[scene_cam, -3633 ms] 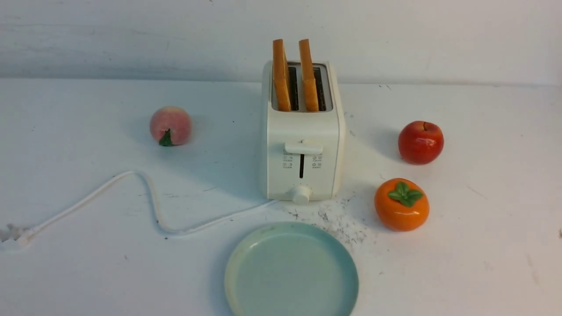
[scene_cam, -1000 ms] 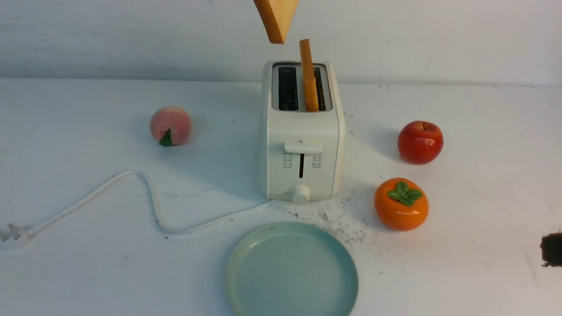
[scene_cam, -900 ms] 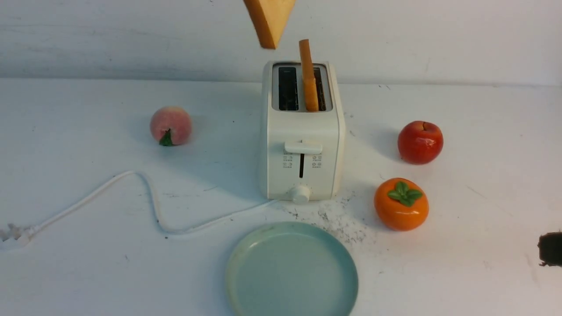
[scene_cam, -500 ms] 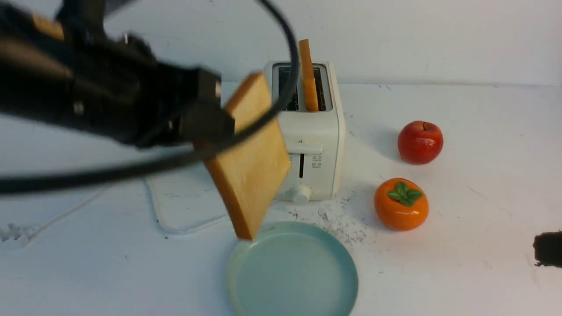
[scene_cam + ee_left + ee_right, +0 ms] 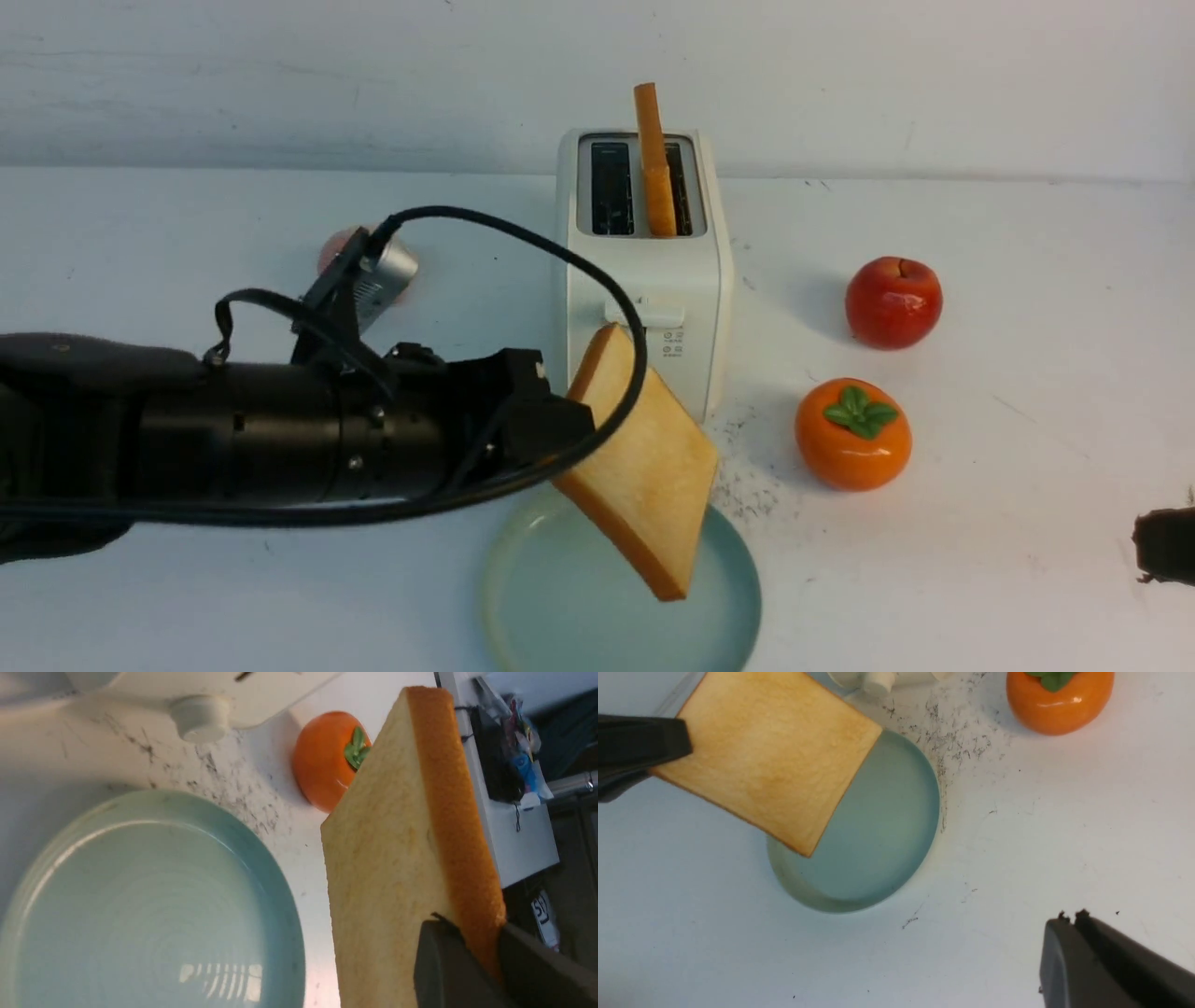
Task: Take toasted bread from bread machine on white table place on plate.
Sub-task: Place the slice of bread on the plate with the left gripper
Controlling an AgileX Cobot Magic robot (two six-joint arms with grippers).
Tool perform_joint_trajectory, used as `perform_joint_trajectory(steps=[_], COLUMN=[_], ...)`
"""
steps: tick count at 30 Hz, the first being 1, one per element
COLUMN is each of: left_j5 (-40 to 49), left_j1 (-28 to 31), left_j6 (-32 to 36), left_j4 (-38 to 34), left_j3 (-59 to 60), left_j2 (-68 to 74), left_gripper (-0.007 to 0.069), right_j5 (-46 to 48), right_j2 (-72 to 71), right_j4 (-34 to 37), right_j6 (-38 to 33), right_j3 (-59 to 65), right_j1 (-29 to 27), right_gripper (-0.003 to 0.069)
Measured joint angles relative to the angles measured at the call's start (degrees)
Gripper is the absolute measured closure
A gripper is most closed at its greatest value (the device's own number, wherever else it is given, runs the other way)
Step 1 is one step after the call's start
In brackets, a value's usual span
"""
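My left gripper [image 5: 560, 429] is shut on one corner of a slice of toasted bread [image 5: 644, 462]. It holds the slice tilted just above the pale blue-green plate [image 5: 728, 597]. The slice also shows in the left wrist view [image 5: 397, 858] and the right wrist view [image 5: 770, 760]. The plate is bare in the left wrist view [image 5: 140, 905]. The second slice of toast [image 5: 653, 163] stands upright in the right slot of the bread machine [image 5: 686, 280]. My right gripper [image 5: 1069, 919] is shut and empty, low over the white table [image 5: 980, 523] at the right edge.
A peach [image 5: 327, 252] sits behind my left arm. A red apple [image 5: 893, 302] and an orange persimmon [image 5: 853, 434] lie right of the toaster. Dark specks [image 5: 738, 485] mark the table between toaster and plate.
My left arm has swung down and toward the plate with the toast slice, which now hangs lower over the plate. The second slice has stayed in its slot. The right gripper has moved lower and closed.
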Motion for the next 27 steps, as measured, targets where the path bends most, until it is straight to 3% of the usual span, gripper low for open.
perform_joint_trajectory(steps=[11,18,22,27], left_j5=[2.5,-0.7,-1.0,-1.1], left_j1=[0.0,0.0,0.0,0.0], left_j6=[2.8,2.9,2.9,3.0], left_j4=[-1.6,-0.5,2.0,8.1], left_j3=[0.0,0.0,0.0,0.0], left_j2=[10.6,12.5,12.5,12.4], left_gripper=[0.054,0.0532,0.0485,0.0277], right_j5=[-0.1,-0.1,-0.1,0.2], right_j2=[0.0,0.0,0.0,0.0], right_j4=[0.0,0.0,0.3,0.7], right_j6=[-0.2,-0.2,-0.2,-0.2], right_j3=[0.0,0.0,0.0,0.0], right_j1=[0.0,0.0,0.0,0.0], right_gripper=[0.0626,0.0617,0.0616,0.0615])
